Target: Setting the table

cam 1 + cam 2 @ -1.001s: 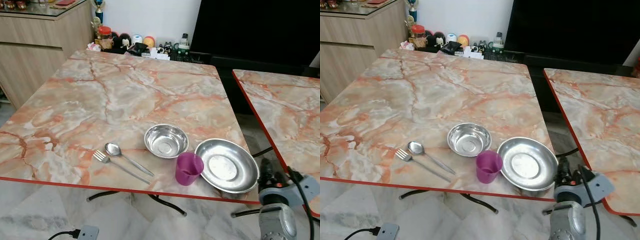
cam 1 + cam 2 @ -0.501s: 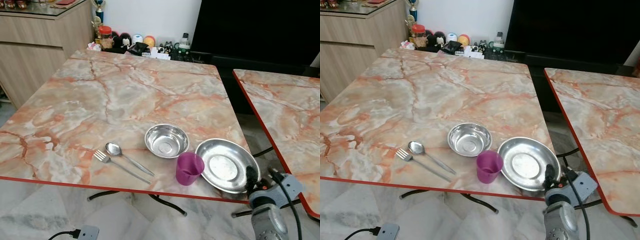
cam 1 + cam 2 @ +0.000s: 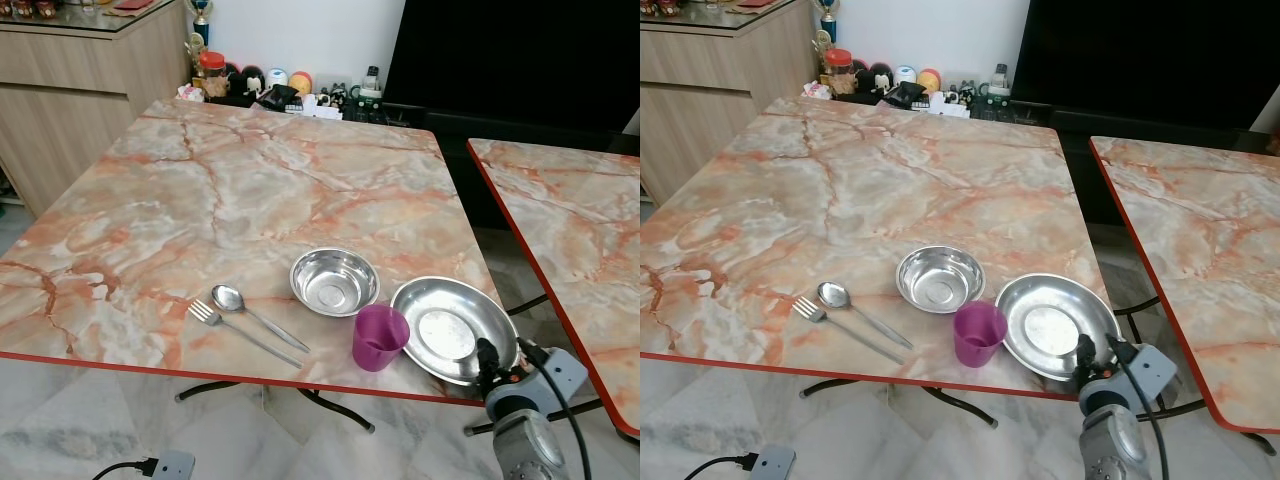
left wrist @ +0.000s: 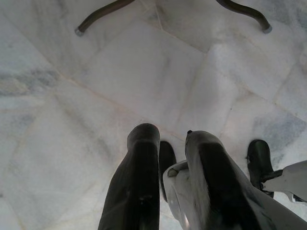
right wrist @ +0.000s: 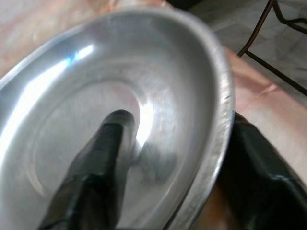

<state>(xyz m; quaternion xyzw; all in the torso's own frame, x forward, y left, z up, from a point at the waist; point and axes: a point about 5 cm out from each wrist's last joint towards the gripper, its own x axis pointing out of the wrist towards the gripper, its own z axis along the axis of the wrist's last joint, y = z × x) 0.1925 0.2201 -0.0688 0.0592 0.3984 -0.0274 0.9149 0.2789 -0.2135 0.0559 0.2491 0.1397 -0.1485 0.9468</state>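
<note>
Five items lie on the marble table (image 3: 250, 190): one plate (image 3: 440, 320), one bowl (image 3: 333, 281), one cup (image 3: 378, 337), one spoon (image 3: 240, 306) and one fork (image 3: 225, 325). A second table (image 3: 570, 230) with the same marble top stands close by, across a narrow gap, on the robot's right.

The right gripper (image 3: 487, 360) is at the plate's near edge, by the table's front edge. Its fingers are spread and straddle the rim: one finger (image 5: 96, 167) lies inside the plate, the other (image 5: 259, 177) outside and below the rim. Whether the fingers press the metal cannot be told.

The plate is round, shallow, polished steel, with a flat centre and a raised rim; it reflects light in bright streaks. It rests flat on the table.

The cup is purple, upright, just beside the plate on the gripper's left. The steel bowl sits beyond the cup, close to the plate. Spoon and fork lie side by side farther left, well apart from the gripper.

The left gripper (image 4: 170, 143) hangs over the tiled floor (image 4: 72, 96), fingers slightly parted, holding nothing.
</note>
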